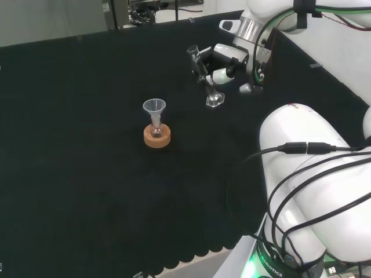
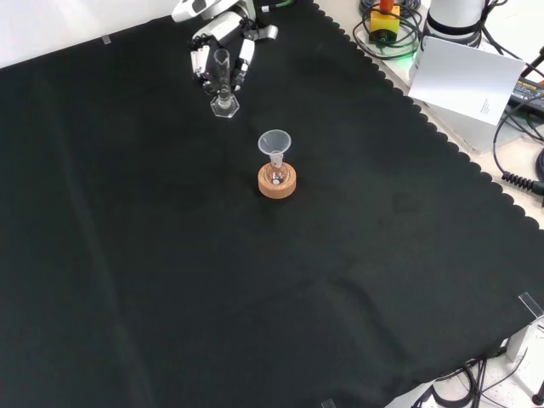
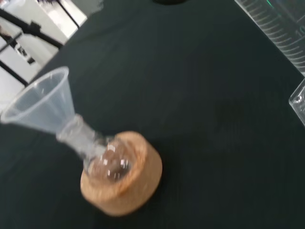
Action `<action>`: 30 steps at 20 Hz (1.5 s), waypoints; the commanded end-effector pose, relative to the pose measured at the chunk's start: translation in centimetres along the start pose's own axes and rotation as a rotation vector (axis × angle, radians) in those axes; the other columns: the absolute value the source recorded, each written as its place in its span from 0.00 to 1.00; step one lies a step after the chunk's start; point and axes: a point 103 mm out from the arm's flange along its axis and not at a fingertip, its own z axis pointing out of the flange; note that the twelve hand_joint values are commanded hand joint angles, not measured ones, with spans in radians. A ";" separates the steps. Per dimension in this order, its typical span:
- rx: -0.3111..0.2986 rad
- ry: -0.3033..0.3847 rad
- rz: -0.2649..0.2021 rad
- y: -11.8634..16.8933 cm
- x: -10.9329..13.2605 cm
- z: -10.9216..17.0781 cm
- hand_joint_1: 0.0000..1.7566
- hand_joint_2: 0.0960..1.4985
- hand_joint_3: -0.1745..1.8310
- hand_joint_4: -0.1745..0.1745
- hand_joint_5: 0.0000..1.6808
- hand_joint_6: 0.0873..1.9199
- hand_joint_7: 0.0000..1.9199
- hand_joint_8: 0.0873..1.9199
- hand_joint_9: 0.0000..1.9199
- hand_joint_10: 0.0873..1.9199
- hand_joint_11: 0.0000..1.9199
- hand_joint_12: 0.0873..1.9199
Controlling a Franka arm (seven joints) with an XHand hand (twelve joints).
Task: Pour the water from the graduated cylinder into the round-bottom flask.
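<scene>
The fingers [image 2: 242,58] curl down on either side of the graduated cylinder [image 2: 223,78], black-and-white digits flanking the clear tube in the front view; in the head view the hand [image 1: 223,65] reaches in from the arm's white links and its dark thumb side lies along the cylinder's upper part; the digits hold the glass. The cylinder is held up with its clear hexagonal foot off the black cloth [image 2: 170,280], near the top of the front view; in the head view its foot sits below and just left of the hand, and the tube leans slightly. In the wrist view a graduated clear wall [image 3: 281,28] runs along one corner.

Well apart from the cylinder, nearer the middle of the cloth, stands the round-bottom flask [image 2: 276,172] in a cork ring [image 2: 277,184]; a clear funnel [image 2: 274,142] sits in the flask's neck, its wide mouth upward. In the head view flask and ring lie to the left of and below the hand; in the front view they lie below and to the right of the cylinder. The wrist view shows the flask's bulb nested in the cork ring with the funnel's stem down the neck; the liquid level in either vessel cannot be made out.
</scene>
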 end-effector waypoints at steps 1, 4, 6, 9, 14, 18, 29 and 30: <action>0.113 -0.042 0.029 -2.5 1.4 0.7 0.71 0.74 0.09 0.00 0.55 0.53 0.50 0.53 0.69 0.07 0.56 0.44; 0.150 -0.065 0.041 -3.3 2.3 1.0 0.71 0.74 0.09 0.00 0.55 0.53 0.50 0.53 0.69 0.06 0.56 0.44; 0.173 -0.089 0.047 -3.7 3.0 1.0 0.71 0.74 0.09 0.00 0.55 0.53 0.50 0.53 0.70 0.06 0.56 0.44; 0.233 -0.138 0.057 -3.8 4.0 1.2 0.71 0.74 0.09 0.00 0.55 0.53 0.50 0.53 0.70 0.06 0.56 0.44; 0.327 -0.218 0.065 -3.3 4.8 1.3 0.72 0.74 0.09 0.00 0.55 0.53 0.50 0.53 0.70 0.06 0.57 0.44; 0.389 -0.275 0.078 -2.8 4.7 1.4 0.72 0.74 0.09 0.00 0.55 0.53 0.51 0.53 0.70 0.06 0.57 0.44; 0.498 -0.389 0.135 -2.0 5.1 0.4 0.72 0.73 0.09 0.00 0.56 0.52 0.51 0.52 0.71 0.05 0.57 0.43; 0.510 -0.395 0.140 -1.9 5.2 0.4 0.72 0.73 0.09 0.00 0.56 0.52 0.51 0.52 0.72 0.05 0.57 0.43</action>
